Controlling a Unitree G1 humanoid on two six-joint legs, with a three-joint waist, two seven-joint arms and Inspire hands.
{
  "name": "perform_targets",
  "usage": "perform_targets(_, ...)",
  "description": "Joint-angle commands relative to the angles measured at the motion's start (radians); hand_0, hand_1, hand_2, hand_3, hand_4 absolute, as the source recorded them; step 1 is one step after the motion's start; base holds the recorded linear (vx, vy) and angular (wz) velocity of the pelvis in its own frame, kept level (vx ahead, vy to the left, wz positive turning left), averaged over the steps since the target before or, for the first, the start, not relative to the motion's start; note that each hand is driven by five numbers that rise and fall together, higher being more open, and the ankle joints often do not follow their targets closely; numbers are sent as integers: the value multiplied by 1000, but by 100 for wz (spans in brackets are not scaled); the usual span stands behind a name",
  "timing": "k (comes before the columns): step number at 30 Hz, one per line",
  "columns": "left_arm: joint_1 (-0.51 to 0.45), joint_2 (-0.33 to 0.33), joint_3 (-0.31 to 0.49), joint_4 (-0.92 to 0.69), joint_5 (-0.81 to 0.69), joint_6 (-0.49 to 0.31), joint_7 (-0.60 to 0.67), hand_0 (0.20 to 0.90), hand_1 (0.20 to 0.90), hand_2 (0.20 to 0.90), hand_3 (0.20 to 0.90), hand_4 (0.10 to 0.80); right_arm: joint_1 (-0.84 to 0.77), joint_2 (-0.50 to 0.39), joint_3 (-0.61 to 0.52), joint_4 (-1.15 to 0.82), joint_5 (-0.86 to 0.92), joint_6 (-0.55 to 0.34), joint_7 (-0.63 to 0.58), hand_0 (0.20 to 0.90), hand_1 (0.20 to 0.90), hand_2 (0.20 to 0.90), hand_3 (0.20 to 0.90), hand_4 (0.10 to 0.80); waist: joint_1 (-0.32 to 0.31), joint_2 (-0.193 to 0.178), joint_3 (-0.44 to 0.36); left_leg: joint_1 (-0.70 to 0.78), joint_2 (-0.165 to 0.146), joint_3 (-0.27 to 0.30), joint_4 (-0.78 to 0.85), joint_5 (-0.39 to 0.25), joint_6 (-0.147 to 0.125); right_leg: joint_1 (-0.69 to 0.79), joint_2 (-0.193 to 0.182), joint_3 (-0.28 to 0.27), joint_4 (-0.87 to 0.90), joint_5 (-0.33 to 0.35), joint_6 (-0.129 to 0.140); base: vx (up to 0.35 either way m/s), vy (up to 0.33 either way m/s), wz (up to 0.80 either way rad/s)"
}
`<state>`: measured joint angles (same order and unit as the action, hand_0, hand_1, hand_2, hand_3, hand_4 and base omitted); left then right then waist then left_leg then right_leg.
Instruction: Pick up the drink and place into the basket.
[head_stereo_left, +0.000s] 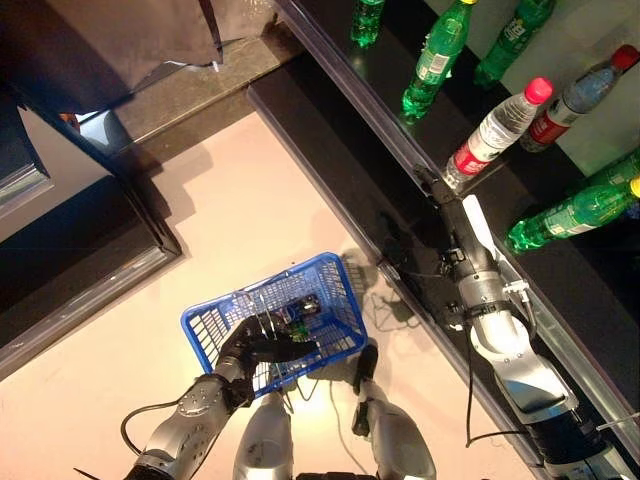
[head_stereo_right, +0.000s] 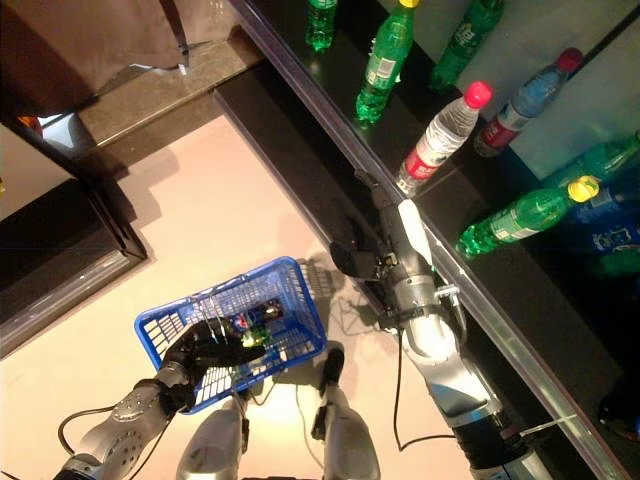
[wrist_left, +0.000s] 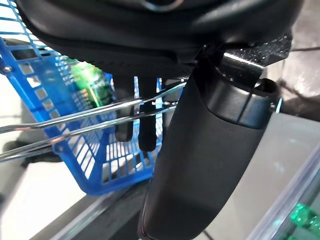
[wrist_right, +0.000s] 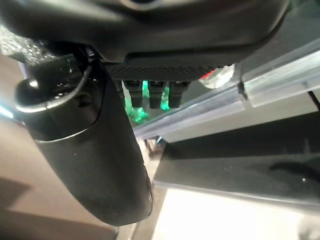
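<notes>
A: At left we see the left hand (head_stereo_left: 262, 347), fingers curled round the wire handle (wrist_left: 75, 121) of the blue basket (head_stereo_left: 212, 322), which hangs over the floor (head_stereo_left: 240, 200). Is anything in it?

B: Something green with a dark cap lies inside (head_stereo_left: 300, 312), seen through the mesh in the left wrist view; we take it for a drink already placed, though we cannot identify it further.

A: And to the right?

B: The right hand (head_stereo_left: 447, 195) reaches over the edge of the dark shelf (head_stereo_left: 400, 140), toward the clear bottle (head_stereo_left: 495, 132) with the pink cap and red label. Its fingers lie nearly straight, pointing at the bottle's base, with nothing held; we cannot tell whether the tips touch it.

A: So how far along are we?

B: We judge the basket is in hand and the reach under way; the grasp, lift and transfer to the basket are not yet done. Green bottles (head_stereo_left: 434, 58) stand beside on the shelf.
</notes>
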<state>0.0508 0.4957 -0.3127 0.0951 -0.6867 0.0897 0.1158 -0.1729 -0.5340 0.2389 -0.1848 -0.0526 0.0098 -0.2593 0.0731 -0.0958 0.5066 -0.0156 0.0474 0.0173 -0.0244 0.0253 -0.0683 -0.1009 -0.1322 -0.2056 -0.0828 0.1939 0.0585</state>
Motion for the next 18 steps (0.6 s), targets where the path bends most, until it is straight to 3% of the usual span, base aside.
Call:
perform_targets(1,-50,-69,90,-283,14,-324,4,300,300,300,200,100,37,-6,-27,-99,60,-161,-41,900,900,900,900,800,-6,58,-206,-27,-39,-8,10,16,89,66,12,37,120,-125,21,32,-64,-3)
perform_targets(9,-1,-136,90,-188,17,-299,72,300,300,300,200,100,81,116,13,-41,145,-216,-92,900,900,900,900,800,-13,61,-269,14,-22,-7,-25,30,71,108,27,43,84,-123,10,3,-73,-8)
perform_targets(18,29,-178,104,-122,2,-398,131,300,300,300,200,100,130,157,53,18,171,-248,-25,900,900,900,900,800,-31,73,-330,22,1,0,-56,62,46,134,40,51,48,-119,0,-25,-66,-8)
